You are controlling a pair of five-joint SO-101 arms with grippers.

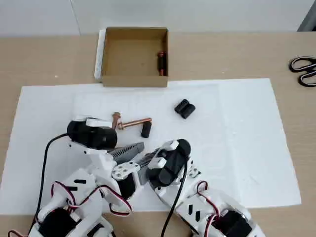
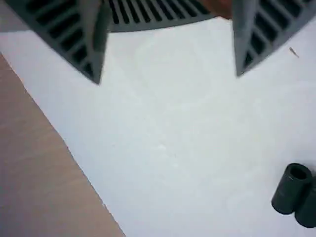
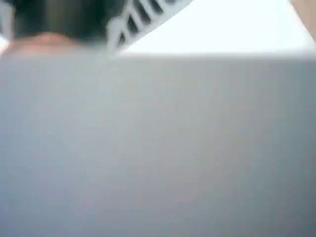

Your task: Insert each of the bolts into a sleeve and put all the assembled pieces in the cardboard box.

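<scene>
Black sleeve whole; second sleeve cut by left wrist view's edge.

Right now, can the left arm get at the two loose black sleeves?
Probably yes: the left hand is open and only bare white paper lies between it and the sleeves, though the right arm crowds close beside.

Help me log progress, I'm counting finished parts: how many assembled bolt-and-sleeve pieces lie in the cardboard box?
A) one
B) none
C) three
A: a single assembled piece lies inside the cardboard box against one wall; the loose sleeves and bolts sit on the white paper.
</scene>
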